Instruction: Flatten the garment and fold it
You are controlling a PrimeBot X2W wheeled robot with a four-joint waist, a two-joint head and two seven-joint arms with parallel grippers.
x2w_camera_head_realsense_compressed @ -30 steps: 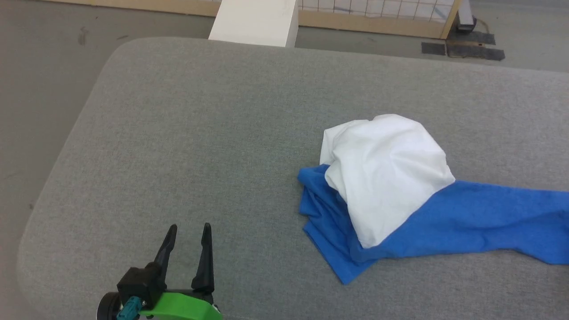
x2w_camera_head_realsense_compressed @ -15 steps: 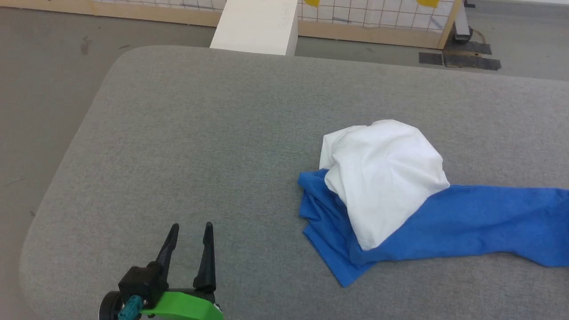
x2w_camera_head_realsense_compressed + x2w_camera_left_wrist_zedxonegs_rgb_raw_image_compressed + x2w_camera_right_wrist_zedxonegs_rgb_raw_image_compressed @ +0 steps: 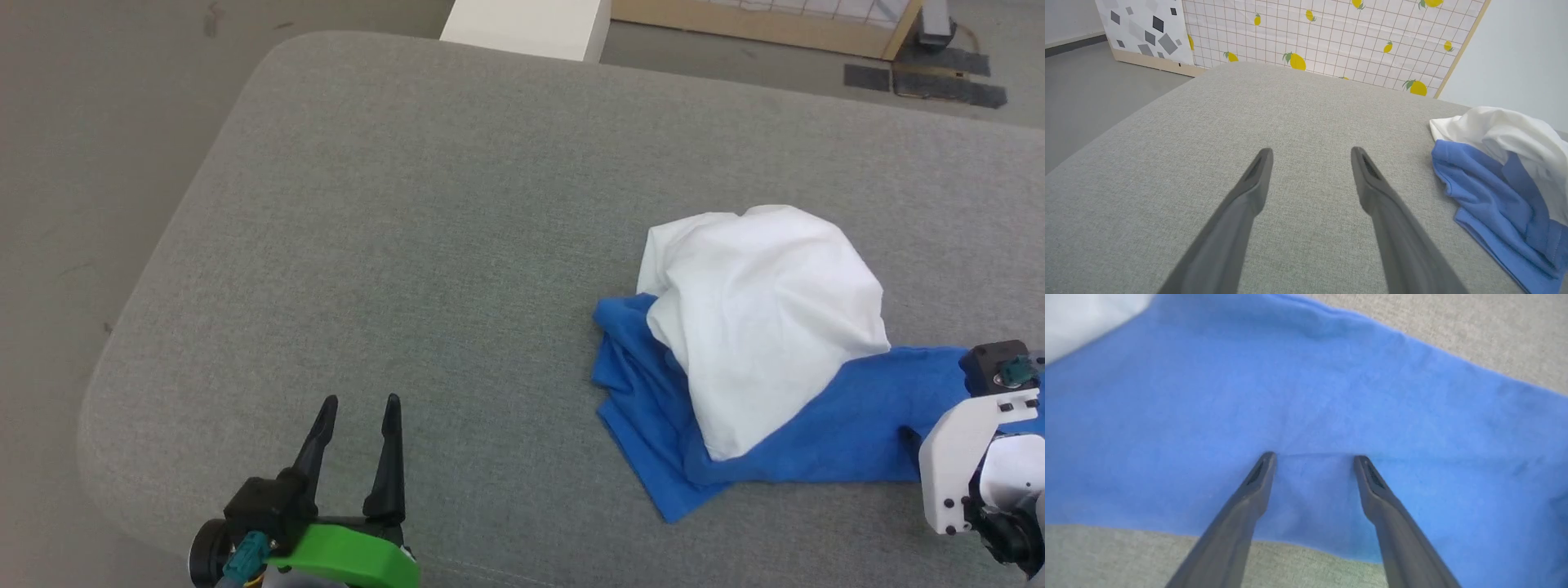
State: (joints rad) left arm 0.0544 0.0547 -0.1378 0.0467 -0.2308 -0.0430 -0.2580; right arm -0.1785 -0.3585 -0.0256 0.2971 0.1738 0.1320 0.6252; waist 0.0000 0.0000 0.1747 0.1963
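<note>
Garment [image 3: 759, 327] bunched on the right half of the grey padded surface [image 3: 408, 204], white body heaped over blue folds, one blue sleeve trailing toward the right edge. Left claw [image 3: 361, 400] spread over bare padding near the front left corner, well apart from the cloth. From the right wrist: right claw [image 3: 1314, 456] spread, tips at the blue sleeve, nothing pinched. From the left wrist: lemon-print screen [image 3: 1331, 36] beyond the far edge

White-and-blue garment [image 3: 767, 310], grey table [image 3: 457, 245], lemon-print screen [image 3: 1331, 36]
</note>
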